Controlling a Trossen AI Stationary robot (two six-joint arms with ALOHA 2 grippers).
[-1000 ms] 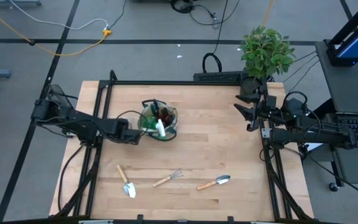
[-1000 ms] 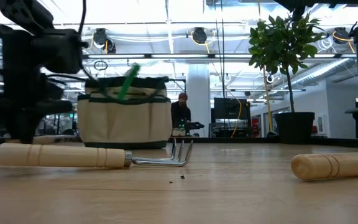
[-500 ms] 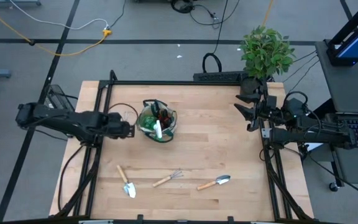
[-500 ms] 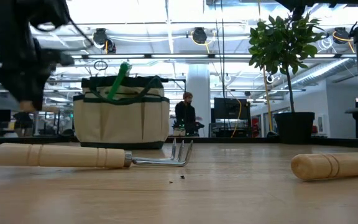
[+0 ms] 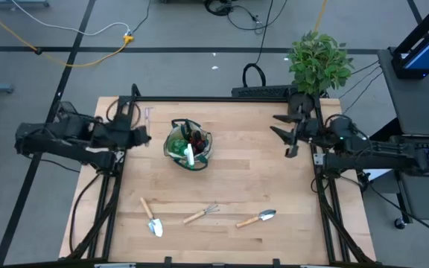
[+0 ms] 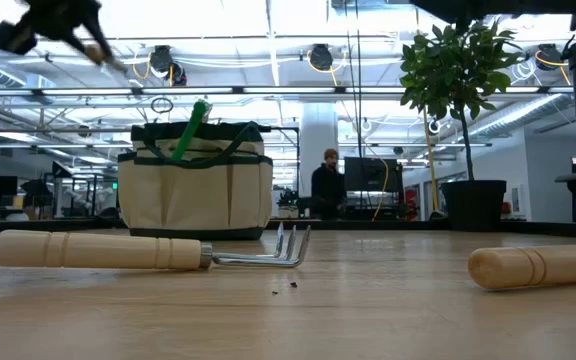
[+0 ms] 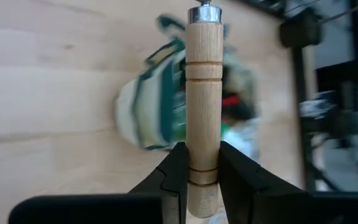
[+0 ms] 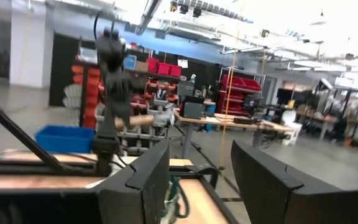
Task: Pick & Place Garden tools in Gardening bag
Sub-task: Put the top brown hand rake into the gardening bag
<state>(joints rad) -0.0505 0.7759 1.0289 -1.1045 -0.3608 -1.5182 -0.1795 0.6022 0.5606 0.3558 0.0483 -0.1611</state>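
**A:** What is the left gripper [image 7: 197, 180] holding?

**B:** Its jaws are clamped on a wooden handle [image 7: 202, 93] with a metal collar at its far end; the tool's head lies outside the wrist view. From above, that gripper [image 5: 141, 136] sits near the table's left edge, beside the gardening bag [image 5: 188, 144].

**A:** And the right gripper?

**B:** The right gripper [image 5: 287, 134] hovers at the table's right side near the potted plant [image 5: 319, 59], fingers [image 8: 138, 180] apart, holding nothing.

**A:** What does each camera add?

**B:** Overhead, a trowel [image 5: 151, 218], a hand rake [image 5: 201, 214] and a second trowel [image 5: 256, 219] lie along the table's [image 5: 244, 171] near edge, well apart from the bag. At table height, a green handle [image 6: 190, 130] pokes from the bag [image 6: 196, 192], and a person [image 6: 328, 185] stands in the room behind.
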